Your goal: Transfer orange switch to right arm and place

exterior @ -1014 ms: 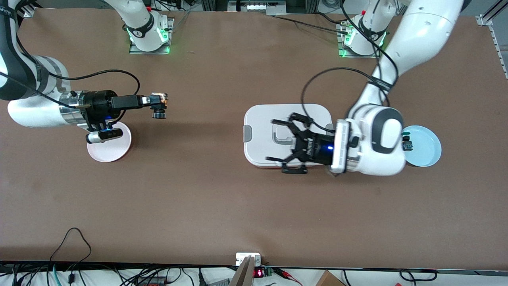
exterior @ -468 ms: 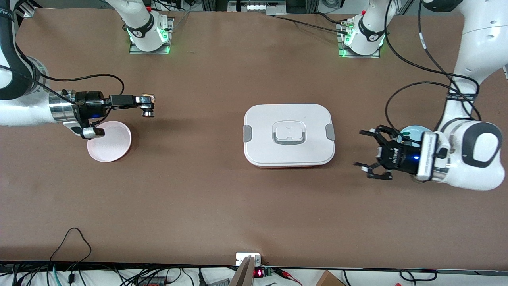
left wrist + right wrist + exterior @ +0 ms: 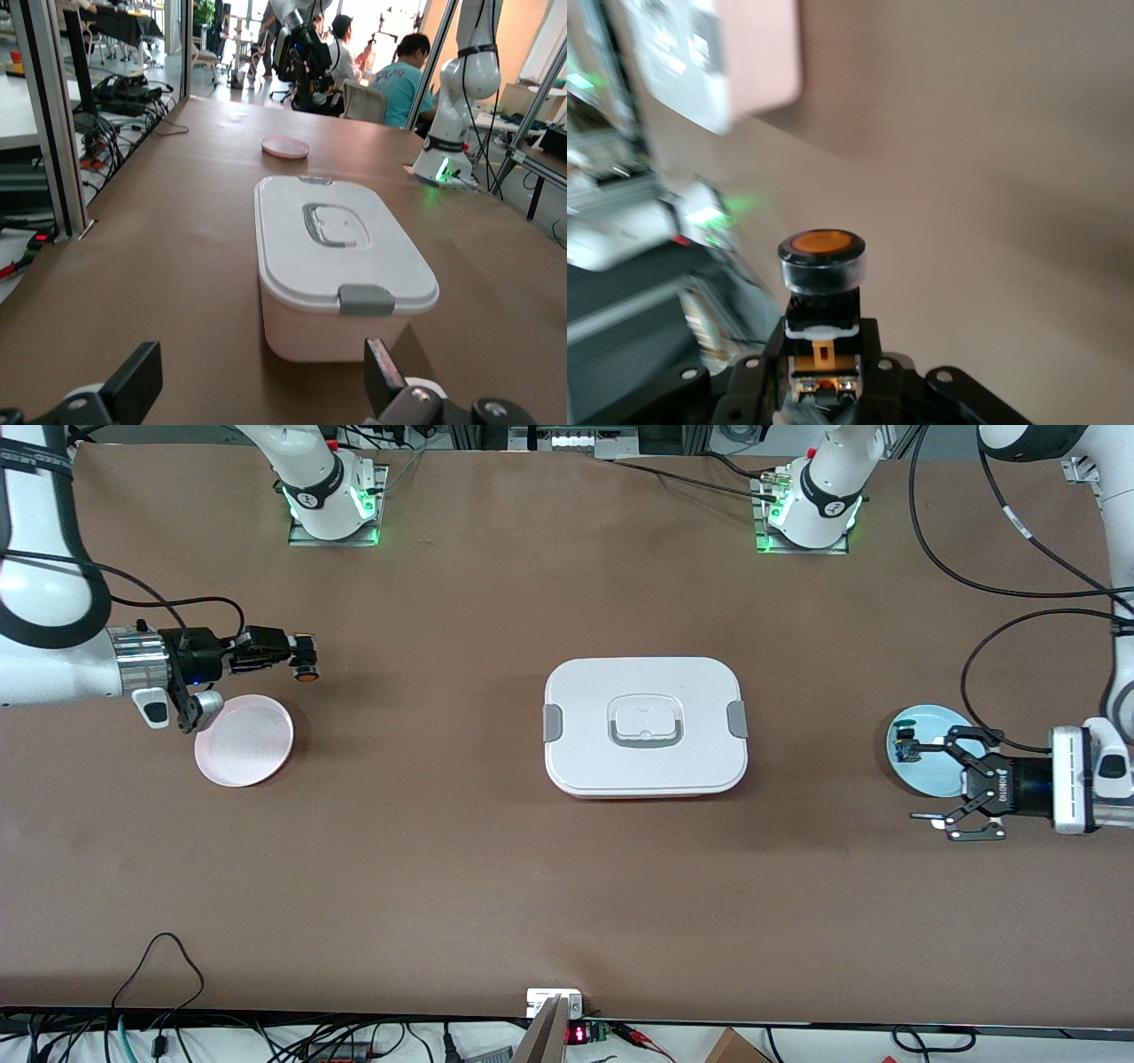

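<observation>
Jaws of right gripper [image 3: 299,662] pinched orange switch [image 3: 306,674], held over bare tabletop [image 3: 461,868] just beside pink plate [image 3: 244,740]. Left gripper [image 3: 946,779] was moving, jaws spread, empty, at blue plate [image 3: 921,726]. Judgement: handover done; placing remained. Recommended: centre switch over pink plate, lower until seated, then release.

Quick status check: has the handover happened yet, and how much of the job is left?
The handover looks done: the right gripper is shut on the orange switch, its orange cap clear in the right wrist view. The left gripper is open and holds nothing, over the table beside the blue plate. In hand: the switch is in the air beside the pink plate. Left: setting it down, probably on that plate.
</observation>
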Available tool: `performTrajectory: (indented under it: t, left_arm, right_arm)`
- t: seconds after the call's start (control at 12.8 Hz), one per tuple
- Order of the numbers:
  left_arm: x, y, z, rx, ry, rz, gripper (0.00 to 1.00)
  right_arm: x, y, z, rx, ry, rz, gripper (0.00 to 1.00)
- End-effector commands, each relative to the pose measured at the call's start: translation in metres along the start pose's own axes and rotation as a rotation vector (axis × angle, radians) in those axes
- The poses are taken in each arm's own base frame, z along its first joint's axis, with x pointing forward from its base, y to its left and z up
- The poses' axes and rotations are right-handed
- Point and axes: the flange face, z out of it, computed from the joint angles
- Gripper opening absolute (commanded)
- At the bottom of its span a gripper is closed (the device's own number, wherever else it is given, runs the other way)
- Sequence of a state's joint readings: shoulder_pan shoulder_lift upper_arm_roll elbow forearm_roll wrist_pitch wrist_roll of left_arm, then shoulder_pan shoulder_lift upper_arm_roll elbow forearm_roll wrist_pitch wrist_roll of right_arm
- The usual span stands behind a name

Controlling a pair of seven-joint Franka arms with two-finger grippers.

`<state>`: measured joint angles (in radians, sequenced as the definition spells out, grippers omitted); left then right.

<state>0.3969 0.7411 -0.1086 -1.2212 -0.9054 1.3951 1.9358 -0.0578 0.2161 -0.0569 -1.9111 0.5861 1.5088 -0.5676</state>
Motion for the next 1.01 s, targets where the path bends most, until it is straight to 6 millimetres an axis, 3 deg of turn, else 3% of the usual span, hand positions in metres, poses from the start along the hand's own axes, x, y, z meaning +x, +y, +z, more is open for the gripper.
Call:
performTrajectory:
  t: [0.0, 0.23, 0.39, 0.47, 0.7, 0.94]
  left_arm:
    - [0.011, 0.004, -0.039, 0.032, -0.139, 0.018, 1.00]
    - [0.053, 0.015, -0.070, 0.065, -0.307, -0.047, 1.00]
    - [0.089, 0.025, -0.075, 0.092, -0.407, -0.095, 1.00]
    - [0.119, 0.038, -0.083, 0.126, -0.475, -0.131, 1.00]
    - [0.210, 0.081, -0.079, 0.281, -0.672, -0.358, 1.00]
    - [0.273, 0.131, -0.064, 0.532, -0.783, -0.644, 1.00]
  right_arm:
    - [-0.002, 0.015, -0.009, -0.190, -0.036, -0.185, 0.04]
    - [0.002, 0.030, -0.021, -0.388, -0.086, -0.342, 0.02]
    - [0.006, 0.036, -0.029, -0.538, -0.157, -0.466, 0.02]
    - [0.008, 0.041, -0.028, -0.603, -0.229, -0.552, 0.02]
    - [0.011, 0.052, -0.028, -0.674, -0.264, -0.680, 0.02]
    - [0.010, 0.079, -0.015, -0.715, -0.296, -0.826, 0.02]
